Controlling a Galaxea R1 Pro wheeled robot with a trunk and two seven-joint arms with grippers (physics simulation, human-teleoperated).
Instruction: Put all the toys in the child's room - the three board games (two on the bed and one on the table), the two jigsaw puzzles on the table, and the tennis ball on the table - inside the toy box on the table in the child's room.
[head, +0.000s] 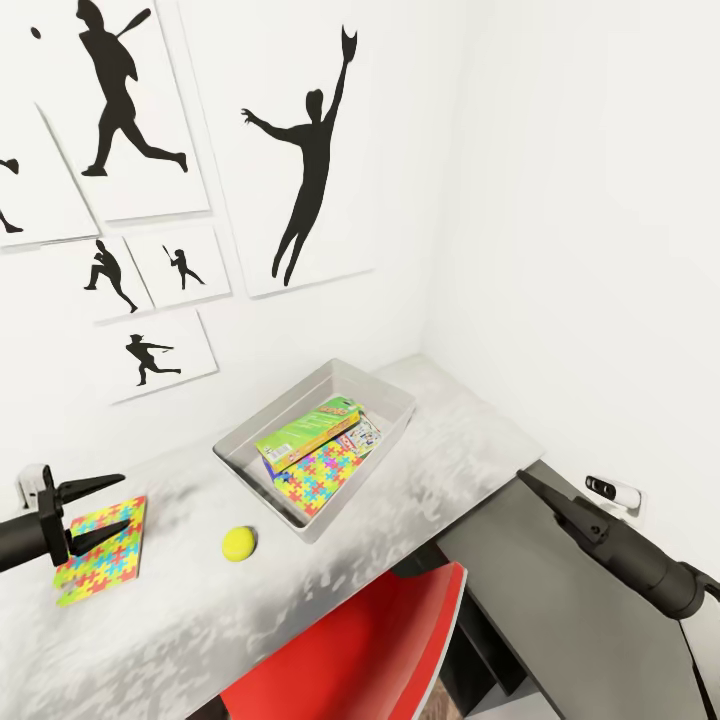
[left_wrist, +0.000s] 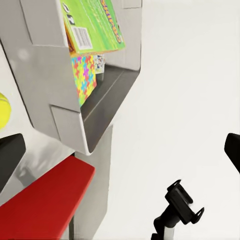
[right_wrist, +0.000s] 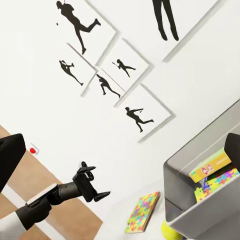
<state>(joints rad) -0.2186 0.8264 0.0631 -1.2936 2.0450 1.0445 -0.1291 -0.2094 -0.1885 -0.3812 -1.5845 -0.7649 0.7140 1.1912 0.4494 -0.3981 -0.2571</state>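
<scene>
Chair: the red seat (head: 360, 650) is nearest me, tucked under the table (head: 420, 470) at about 6 o'clock.
Left gripper: my left gripper (head: 100, 510) has its two fingers spread and empty, hovering off to the side of the loose jigsaw.
Loose jigsaw: the jigsaw (head: 102, 549) lies flat on the table at my 9 o'clock, its long axis running roughly 12 to 6; my left arm is clearly the nearer one.
Ball: the tennis ball (head: 239, 543) sits between the jigsaw and the toy box, just off the box's near corner, toward 3 o'clock from my left gripper.
Right gripper: my right gripper (head: 528, 482) points along the table's edge from 4 o'clock; whether its fingers are spread or pressed together I cannot tell.
Toy box: the toy box (head: 392, 398) sits at 12 o'clock, near the wall, already holding a green game box (head: 305, 428), another printed box and a second jigsaw (head: 325, 470).
In the way: I judge the ball lies to the chair side of the straight path from jigsaw to box.
Wall: baseball pictures (head: 300, 150) hang beyond.
</scene>
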